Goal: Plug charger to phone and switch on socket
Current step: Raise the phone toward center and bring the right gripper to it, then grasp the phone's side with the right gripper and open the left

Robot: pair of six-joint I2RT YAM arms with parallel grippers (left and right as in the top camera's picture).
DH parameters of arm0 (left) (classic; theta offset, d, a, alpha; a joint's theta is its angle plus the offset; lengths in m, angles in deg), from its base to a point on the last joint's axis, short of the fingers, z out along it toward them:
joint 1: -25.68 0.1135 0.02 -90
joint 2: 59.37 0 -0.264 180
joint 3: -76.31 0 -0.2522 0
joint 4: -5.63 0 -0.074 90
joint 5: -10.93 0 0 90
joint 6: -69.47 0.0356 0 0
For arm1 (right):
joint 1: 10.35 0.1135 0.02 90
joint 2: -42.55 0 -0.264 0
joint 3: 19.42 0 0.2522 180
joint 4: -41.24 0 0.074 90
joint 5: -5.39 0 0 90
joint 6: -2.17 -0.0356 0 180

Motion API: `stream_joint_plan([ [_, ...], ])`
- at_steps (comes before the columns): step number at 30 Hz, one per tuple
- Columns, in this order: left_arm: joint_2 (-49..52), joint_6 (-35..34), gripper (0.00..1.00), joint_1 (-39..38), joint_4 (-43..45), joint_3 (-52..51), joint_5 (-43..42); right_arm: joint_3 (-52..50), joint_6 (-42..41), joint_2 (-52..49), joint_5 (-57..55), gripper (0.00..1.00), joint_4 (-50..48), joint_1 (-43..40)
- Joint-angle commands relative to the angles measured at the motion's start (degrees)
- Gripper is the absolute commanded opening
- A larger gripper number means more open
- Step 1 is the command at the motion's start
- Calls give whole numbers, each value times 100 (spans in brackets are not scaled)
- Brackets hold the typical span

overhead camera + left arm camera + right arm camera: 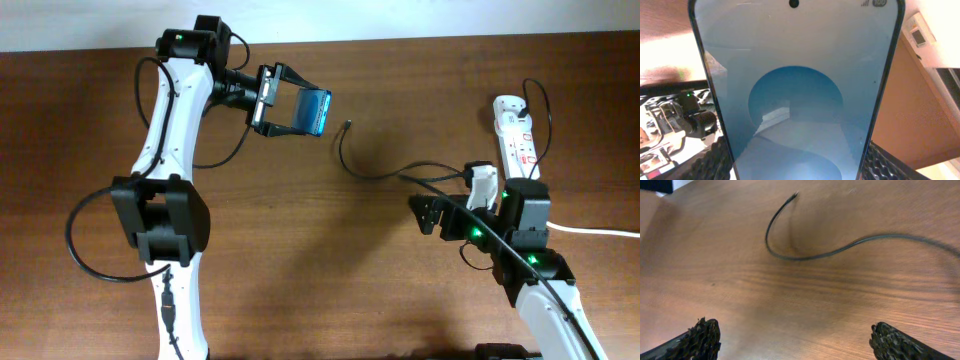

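**Overhead view.** Held the phone [317, 110] in the left claw [303, 113], pinched by its long edges, above the far left-centre of the table [300, 260]. Showed its blue screen tilted and facing partly upward. Found the charger [375, 176] lying loose on the wood in a shallow curve. Placed its tip [347, 124] just right of the phone, near it but apart and plugged into nothing. Traced the thin black line rightward as far as the right arm [540, 290], then lost it from sight. Found the socket [517, 135] flat near the far right edge, beyond the right arm, with its white cord [600, 231] running off to the right. Could not tell whether any switch on it was on. Showed the right claw [452, 198] spread wide and empty, pointing left over the charger's right-hand stretch.

**Left wrist view.** Filled most of the frame with the phone [795, 100], lit pale blue, with its camera hole [794, 4] at the top edge. Caught the textured fingers [715, 162] pressed against both lower sides.

**Right wrist view.** Showed the pads [702, 337] at the two lower corners, far apart, with bare wood between. Found the charger [805, 256] ahead of them, curving up to its tip [794, 195] and touching neither pad.
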Motion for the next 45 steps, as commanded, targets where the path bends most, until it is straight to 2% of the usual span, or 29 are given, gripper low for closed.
stream_joint_plan([
  [1,-26,-199,0,42,20,136,-170,90,-44,-345,960,99,-238,26],
  [4,-26,-157,0,39,17,136,706,317,-439,-367,1008,79,-264,26],
  [5,-26,-160,0,33,15,136,1104,560,-704,-367,946,76,-264,76],
  [8,-26,-656,0,-129,-2,136,2341,997,-1528,-389,28,77,-356,610],
  [13,-26,-1386,0,-715,-4,136,3438,1016,-2750,-1021,-525,70,-1506,1596],
  [16,-26,-1405,0,-1051,-4,131,3676,1019,-3106,-1609,-522,70,-2371,1908],
  [18,-26,-1405,0,-1241,-4,125,3753,1019,-3447,-1812,-522,65,-2557,1939],
  [19,-26,-1408,0,-1305,-2,125,3755,1019,-3517,-1860,-520,59,-2612,1941],
  [22,-24,-1427,0,-1460,15,125,3862,1019,-3517,-1878,-656,55,-2649,2020],
  [28,-24,-1423,0,-1668,39,125,4002,1019,-3797,-2192,-994,55,-2780,2374],
  [32,-24,-1427,0,-1928,66,125,4354,1019,-3932,-2295,-1058,43,-2885,2393],
  [42,-24,-1425,0,-1969,168,125,4258,1019,-4461,-2415,-1508,38,-2909,2581],
  [45,-24,-1425,0,-2022,168,125,4247,1019,-4503,-2583,-1504,33,-3106,2581],
])
